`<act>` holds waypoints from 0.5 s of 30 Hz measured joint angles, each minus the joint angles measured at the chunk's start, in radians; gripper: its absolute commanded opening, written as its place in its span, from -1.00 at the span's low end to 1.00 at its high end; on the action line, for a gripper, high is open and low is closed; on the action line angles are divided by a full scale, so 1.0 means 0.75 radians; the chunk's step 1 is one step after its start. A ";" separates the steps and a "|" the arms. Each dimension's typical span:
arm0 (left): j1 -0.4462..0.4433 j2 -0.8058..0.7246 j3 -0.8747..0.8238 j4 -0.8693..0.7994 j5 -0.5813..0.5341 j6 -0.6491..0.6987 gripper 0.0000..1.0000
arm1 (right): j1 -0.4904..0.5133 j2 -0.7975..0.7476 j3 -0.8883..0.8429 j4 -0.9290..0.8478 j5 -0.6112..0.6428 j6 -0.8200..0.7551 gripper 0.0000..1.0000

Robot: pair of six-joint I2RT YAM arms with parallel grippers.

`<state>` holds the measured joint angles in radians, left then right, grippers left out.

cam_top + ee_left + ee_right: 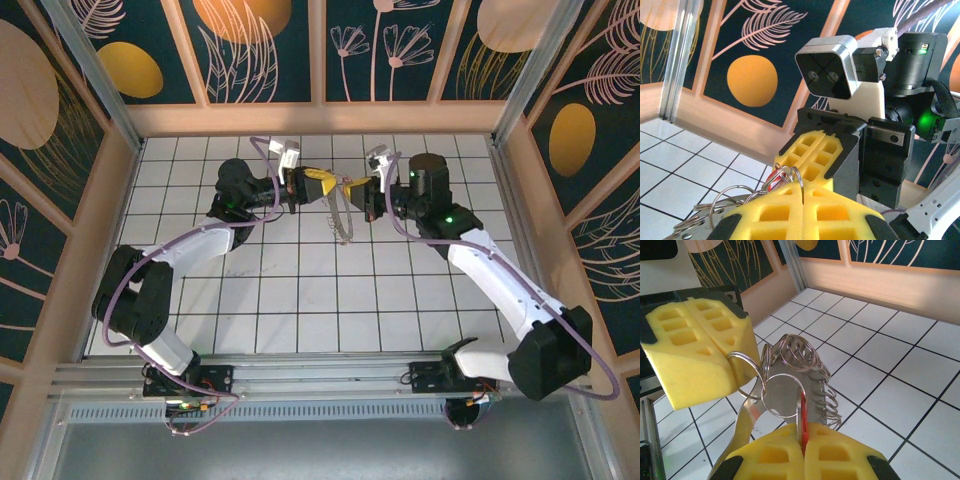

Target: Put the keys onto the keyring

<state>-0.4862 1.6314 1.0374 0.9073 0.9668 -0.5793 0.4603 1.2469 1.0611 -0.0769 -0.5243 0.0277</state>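
Both grippers meet above the far middle of the tiled floor. My right gripper [804,434] [352,190] is shut on the key [802,422], which I see edge-on with its red head pinched between the yellow pads. A silver ring [771,410] hangs at the key's top. My left gripper [805,192] [326,185] is shut on the keyring [801,181], a thin silver loop that overlaps the key's ring. The red key [769,181] sits just right of the left pads. A bunch of several more rings [807,357] on a metal strip dangles between the grippers.
The hanging bunch of rings [341,222] droops below the two grippers over the white tiled floor [330,300]. Patterned walls [320,50] with a wooden rail close the back and sides. The right arm's wrist camera housing [832,67] sits close in front of the left gripper.
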 measured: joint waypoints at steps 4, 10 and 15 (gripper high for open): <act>-0.006 -0.021 0.001 -0.020 0.028 0.037 -1.00 | 0.005 -0.032 -0.011 0.015 -0.008 0.003 -1.00; -0.008 -0.061 0.001 -0.032 0.044 0.079 -1.00 | 0.052 -0.033 -0.011 0.028 -0.003 0.006 -1.00; -0.008 -0.075 0.001 -0.036 0.054 0.096 -1.00 | 0.085 -0.013 -0.011 0.040 0.001 0.007 -1.00</act>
<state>-0.4923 1.5749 1.0378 0.8803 1.0073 -0.5076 0.5240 1.2373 1.0527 -0.0471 -0.5236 0.0330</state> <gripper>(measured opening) 0.050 0.051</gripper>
